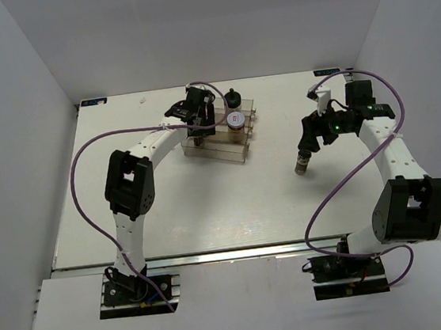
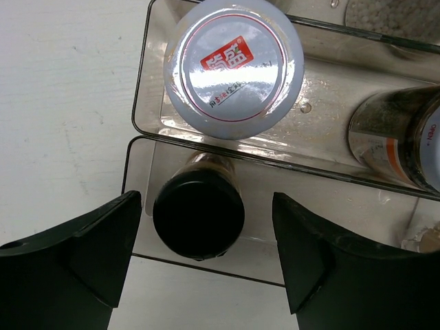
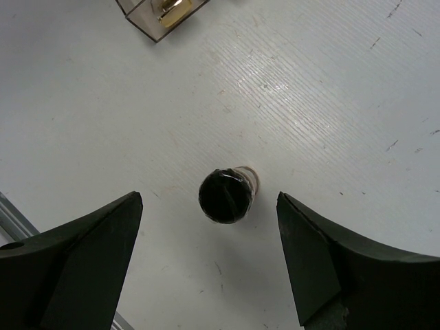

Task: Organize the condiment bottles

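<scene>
Bottle (image 3: 227, 196) stands alone on table (image 3: 309, 82), R gripper (image 3: 210, 203) wide open above it, empty. L gripper (image 2: 206, 206), open & empty too, straddles 1 racked bottle (image 2: 198, 218). Next: R lowers, grips cap.

Top view: left gripper (image 1: 199, 119) covers the left end of the rack (image 1: 228, 150); whatever stands under it is only partly seen.
Left wrist: shaker (image 2: 402, 137) cut by right edge, label print unreadable. Speckled thing (image 2: 395, 20) cut by top corner, can't identify.
Right wrist: rack corner cut by top edge. Bottle (image 3: 225, 196) body hidden beneath its own cap.
</scene>
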Controlling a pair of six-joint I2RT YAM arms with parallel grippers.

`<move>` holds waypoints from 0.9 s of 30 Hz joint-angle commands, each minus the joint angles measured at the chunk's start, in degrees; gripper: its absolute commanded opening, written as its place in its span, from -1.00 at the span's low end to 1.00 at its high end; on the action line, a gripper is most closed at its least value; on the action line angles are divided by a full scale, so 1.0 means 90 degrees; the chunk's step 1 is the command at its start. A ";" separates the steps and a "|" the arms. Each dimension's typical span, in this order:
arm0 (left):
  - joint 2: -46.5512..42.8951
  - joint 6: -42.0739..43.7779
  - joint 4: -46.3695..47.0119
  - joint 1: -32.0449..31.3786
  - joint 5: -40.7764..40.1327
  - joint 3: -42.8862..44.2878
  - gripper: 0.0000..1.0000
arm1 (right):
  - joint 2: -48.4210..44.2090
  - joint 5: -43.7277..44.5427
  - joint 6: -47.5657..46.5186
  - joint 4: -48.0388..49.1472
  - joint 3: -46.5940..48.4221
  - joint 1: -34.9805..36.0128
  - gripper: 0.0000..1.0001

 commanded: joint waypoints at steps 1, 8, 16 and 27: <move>-0.0350 -0.0009 0.0001 0.0045 0.0044 0.0005 0.73 | -0.0062 -0.0051 -0.0175 -0.0054 0.0187 0.0068 0.68; -0.0789 0.0108 -0.0116 0.0045 0.0063 0.0298 0.88 | -0.0413 0.0514 -0.0429 -0.0006 -0.0164 0.0594 0.68; -0.1851 0.0118 -0.0331 0.0045 0.0200 0.0056 0.96 | -0.0453 0.1724 -0.0010 0.0502 -0.0672 0.0917 0.66; -0.3796 -0.0272 -0.0185 0.0045 0.0025 -0.1751 0.96 | 0.0054 0.1990 -0.0019 0.0668 -0.0653 0.0917 0.62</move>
